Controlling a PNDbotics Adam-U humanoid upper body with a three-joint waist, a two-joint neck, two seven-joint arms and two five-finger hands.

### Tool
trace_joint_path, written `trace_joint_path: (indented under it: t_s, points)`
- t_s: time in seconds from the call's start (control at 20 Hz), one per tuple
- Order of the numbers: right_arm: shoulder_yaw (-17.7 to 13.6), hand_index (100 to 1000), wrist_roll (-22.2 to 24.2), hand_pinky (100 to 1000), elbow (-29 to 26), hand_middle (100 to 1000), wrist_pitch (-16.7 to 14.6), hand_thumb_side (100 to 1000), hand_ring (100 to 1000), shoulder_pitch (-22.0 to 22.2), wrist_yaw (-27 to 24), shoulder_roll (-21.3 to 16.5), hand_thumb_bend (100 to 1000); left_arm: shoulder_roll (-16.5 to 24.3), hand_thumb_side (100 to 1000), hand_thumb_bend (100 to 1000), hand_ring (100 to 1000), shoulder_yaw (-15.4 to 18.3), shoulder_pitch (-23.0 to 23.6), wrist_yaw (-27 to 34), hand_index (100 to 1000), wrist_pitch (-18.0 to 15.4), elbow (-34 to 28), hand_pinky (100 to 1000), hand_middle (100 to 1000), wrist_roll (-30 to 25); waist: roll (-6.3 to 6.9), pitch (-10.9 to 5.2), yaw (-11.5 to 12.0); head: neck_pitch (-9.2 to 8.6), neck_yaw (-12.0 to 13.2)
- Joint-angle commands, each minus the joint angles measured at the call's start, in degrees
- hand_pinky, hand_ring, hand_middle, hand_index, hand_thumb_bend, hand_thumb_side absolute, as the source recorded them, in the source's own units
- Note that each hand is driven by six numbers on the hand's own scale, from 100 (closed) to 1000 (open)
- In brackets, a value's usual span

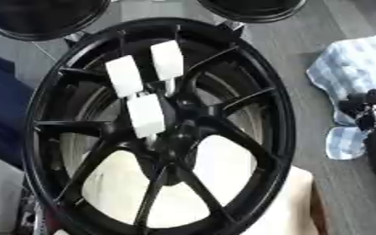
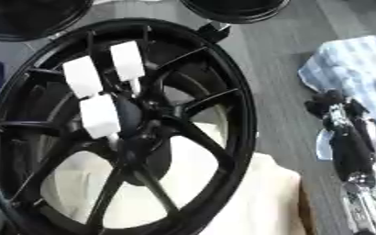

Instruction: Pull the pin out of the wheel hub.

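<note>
1. Wheel (image 1: 247, 59): black multi-spoke rim, tilted, fills most of both views. It lies on a pale cream support (image 2: 263, 193) that shows through the lower spoke gaps.
2. Two more black round rims at the top edge: one at the upper left (image 1: 39, 20), one at top centre (image 2: 235, 9).
3. Grey wood-grain floor (image 1: 303, 41) to the right of the wheel.
4. Blue-and-white checked cloth (image 1: 360, 64) bunched on the floor at the right, well apart from the wheel.
5. Right hand (image 2: 335, 112): black with silver joints, enters from the right edge just below the cloth, clear of the wheel. Fingers look curled in a clump with nothing in them.
6. Left hand: not in either view.
7. Hub (image 1: 179, 117): dark centre of the wheel, where the spokes meet.
8. Three white blocks sit at the hub: upper right (image 1: 167, 59), upper left (image 1: 124, 75), lower (image 1: 146, 114). Each has a thin stem running in toward the hub; these look like the pins, all in place.
</note>
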Motion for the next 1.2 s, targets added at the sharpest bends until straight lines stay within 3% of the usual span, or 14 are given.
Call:
trace_joint_path:
  t_s: [0.05, 0.3, 0.6, 1.2]
  points:
    - [-1.4, 603, 0.6, 836, -1.1, 653, -1.1, 429, 712, 0.6, 2.6, -1.2, 184, 3.4, 401, 100, 883, -1.1, -2.1, -3.9, 852, -9.2, -0.5, 859, 785, -9.6, 0.02, -1.41, -0.3, 0.09, 0.9]
    - [-3.4, 603, -0.5, 836, -1.1, 654, -2.5, 426, 713, 1.4, 6.3, -1.1, 172, 4.9, 356, 100, 878, -4.5, -5.8, -8.9, 855, -11.1, -0.5, 860, 785, -11.6, 0.04, -1.57, -1.2, -0.05, 2.2]
    - [-3.6, 598, -1.9, 834, -1.1, 648, -0.9, 435, 706, 1.5, 6.5, -0.8, 171, 6.8, 365, 100, 872, -9.2, -11.4, -12.2, 852, -11.5, -0.5, 861, 779, -14.9, 0.32, -1.57, -2.3, -0.5, 3.4]
    - [-2.5, 596, -0.9, 834, -1.1, 647, 0.4, 440, 704, 0.7, 6.0, -1.2, 176, 5.2, 419, 100, 872, -18.7, -23.1, -14.3, 848, -7.7, -0.5, 861, 780, -23.3, 0.92, -1.32, -5.6, -1.69, 5.8]
